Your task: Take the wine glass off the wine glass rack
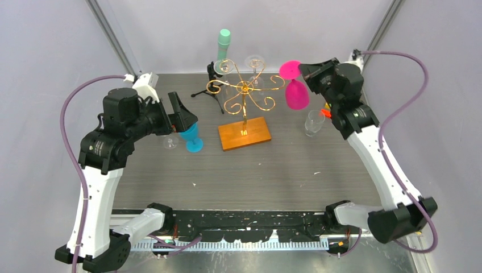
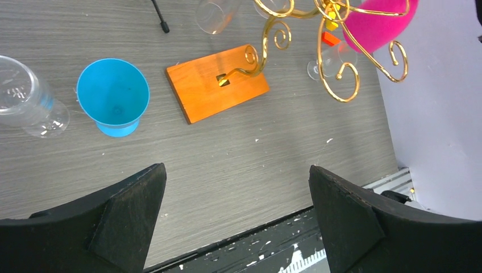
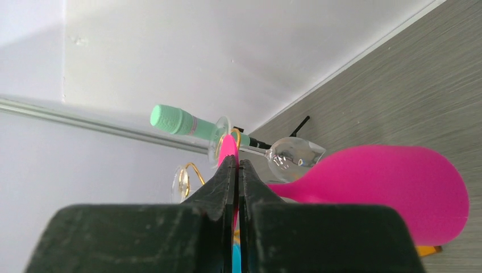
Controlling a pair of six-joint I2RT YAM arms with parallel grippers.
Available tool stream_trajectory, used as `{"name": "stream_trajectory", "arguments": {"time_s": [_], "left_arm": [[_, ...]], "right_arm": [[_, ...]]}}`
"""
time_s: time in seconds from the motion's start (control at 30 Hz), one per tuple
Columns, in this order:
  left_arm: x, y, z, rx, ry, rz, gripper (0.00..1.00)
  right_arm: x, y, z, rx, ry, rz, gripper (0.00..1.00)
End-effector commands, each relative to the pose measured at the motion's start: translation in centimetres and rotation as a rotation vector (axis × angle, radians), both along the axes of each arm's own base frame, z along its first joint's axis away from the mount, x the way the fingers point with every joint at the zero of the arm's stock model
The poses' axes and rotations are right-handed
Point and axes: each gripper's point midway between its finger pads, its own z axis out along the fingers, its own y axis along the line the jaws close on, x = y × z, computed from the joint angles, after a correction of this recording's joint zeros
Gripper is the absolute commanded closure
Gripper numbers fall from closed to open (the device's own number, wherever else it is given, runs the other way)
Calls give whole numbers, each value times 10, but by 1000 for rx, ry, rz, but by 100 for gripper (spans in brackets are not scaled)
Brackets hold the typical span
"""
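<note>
The wine glass rack (image 1: 244,88) is gold wire with curled arms on an orange-brown wooden base (image 1: 244,133). My right gripper (image 1: 301,69) is shut on the round foot (image 3: 226,149) of a pink wine glass (image 1: 296,94). The glass hangs bowl down just right of the rack's right arm tip. I cannot tell whether it touches the wire. Its bowl shows large in the right wrist view (image 3: 392,187). Two clear glasses (image 1: 223,67) (image 1: 255,61) hang on the rack's far arms. My left gripper (image 2: 237,182) is open and empty, held above the table left of the rack.
A blue cup (image 1: 193,138) stands under my left gripper (image 1: 185,116), with a clear glass (image 1: 169,141) beside it. Another clear glass (image 1: 313,122) stands under my right arm. A black tripod (image 1: 215,85) with a mint green handle (image 1: 223,42) stands behind the rack.
</note>
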Motion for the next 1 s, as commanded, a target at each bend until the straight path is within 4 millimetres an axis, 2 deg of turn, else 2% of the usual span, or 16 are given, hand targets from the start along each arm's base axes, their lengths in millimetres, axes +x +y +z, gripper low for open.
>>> {"name": "stream_trajectory", "arguments": {"time_s": [0.0, 0.1, 0.23, 0.27, 0.3, 0.33, 0.37, 0.4, 0.5, 0.53, 0.57, 0.6, 0.67, 0.73, 0.93, 0.97], "left_arm": [[-8, -13, 23, -57, -75, -89, 0], [-15, -31, 28, -114, -90, -192, 0], [-29, -53, 37, -230, -103, -319, 0], [-32, -56, 36, -259, -98, -335, 0], [-35, -59, 36, -296, -94, -343, 0], [-39, -63, 35, -328, -88, -361, 0], [-41, -65, 31, -361, -74, -363, 0], [-42, -68, 27, -396, -59, -369, 0], [-48, -77, 14, -523, -3, -385, 0], [-49, -79, 7, -565, 22, -379, 0], [-49, -81, 2, -603, 35, -374, 0], [-48, -82, -3, -638, 46, -365, 0], [-46, -83, -13, -688, 79, -338, 0], [-45, -84, -24, -703, 109, -324, 0], [-45, -95, -55, -741, 216, -309, 0], [-45, -99, -60, -748, 234, -312, 0]], "right_arm": [[-39, -31, 23, 0, -32, -115, 100], [-69, -32, 28, 46, -29, -82, 100], [-106, -20, 16, 132, 26, 24, 100], [-121, -16, 23, 175, 14, 66, 100], [-129, -10, 15, 210, 44, 106, 100], [-143, -10, 22, 237, 21, 130, 100], [-149, -4, 13, 275, 51, 163, 100], [-162, -5, 19, 299, 29, 183, 100], [-185, 6, 10, 408, 55, 276, 100], [-195, 6, 17, 440, 20, 302, 100], [-197, 11, 6, 485, 55, 326, 100], [-205, 11, 14, 516, 16, 351, 100], [-210, 17, -2, 589, 43, 400, 100], [-216, 19, -6, 657, 42, 428, 100], [-228, 14, -7, 769, -16, 465, 100], [-231, 14, -1, 778, -47, 482, 100]]}}
